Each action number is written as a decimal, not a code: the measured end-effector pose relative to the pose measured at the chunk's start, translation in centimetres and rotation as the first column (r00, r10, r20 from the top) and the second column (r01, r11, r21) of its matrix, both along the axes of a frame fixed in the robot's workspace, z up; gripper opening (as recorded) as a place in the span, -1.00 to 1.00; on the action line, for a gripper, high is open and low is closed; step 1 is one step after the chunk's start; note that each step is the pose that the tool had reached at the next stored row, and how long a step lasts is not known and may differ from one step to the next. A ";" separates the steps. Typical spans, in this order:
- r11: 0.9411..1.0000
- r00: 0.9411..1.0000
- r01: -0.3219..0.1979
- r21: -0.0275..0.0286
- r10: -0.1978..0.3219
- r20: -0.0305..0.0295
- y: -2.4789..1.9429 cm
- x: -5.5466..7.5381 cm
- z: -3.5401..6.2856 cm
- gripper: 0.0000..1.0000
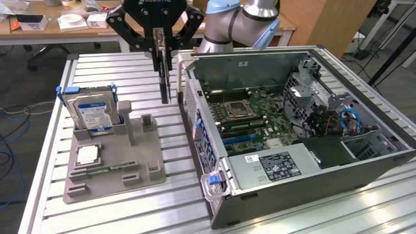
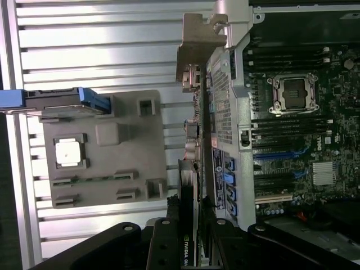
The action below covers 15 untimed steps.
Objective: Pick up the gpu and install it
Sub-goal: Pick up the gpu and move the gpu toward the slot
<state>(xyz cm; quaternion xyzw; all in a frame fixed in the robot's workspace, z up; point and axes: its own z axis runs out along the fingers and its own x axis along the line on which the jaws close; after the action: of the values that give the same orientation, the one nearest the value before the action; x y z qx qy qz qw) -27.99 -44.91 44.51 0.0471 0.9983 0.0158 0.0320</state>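
The gpu [image 1: 166, 87] hangs on edge, thin and dark, with my gripper [image 1: 163, 56] shut on its upper end. It is lifted above the slatted table, in the gap between the grey holder [image 1: 117, 165] and the open computer case [image 1: 215, 146]. In the wrist view the gpu [image 2: 190, 185] runs edge-on out from between my gripper [image 2: 190, 230] fingers, and its metal bracket [image 2: 199, 42] is at the far end. The card lies alongside the case's outer wall, outside the case. The motherboard [image 1: 254, 114] with its slots lies exposed inside.
A silver hard drive [image 1: 91, 109] with a blue-white label stands upright in the grey holder. A processor [image 1: 87, 155] and a memory stick [image 1: 104, 169] lie in the holder too. The case walls rise beside the card. A desk [image 1: 39, 31] with boxes stands behind the table.
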 end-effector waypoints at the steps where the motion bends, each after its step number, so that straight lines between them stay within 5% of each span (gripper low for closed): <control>1: 1.000 1.000 0.000 0.000 0.000 0.000 0.00 0.1 0.00 -0.48; 15: 1.000 1.000 0.000 -0.001 0.000 -0.002 0.01 1.3 -0.01 -0.48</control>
<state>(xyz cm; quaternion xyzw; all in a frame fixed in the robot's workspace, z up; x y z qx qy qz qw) -26.71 -44.90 44.50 0.0471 0.9983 0.0153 0.0312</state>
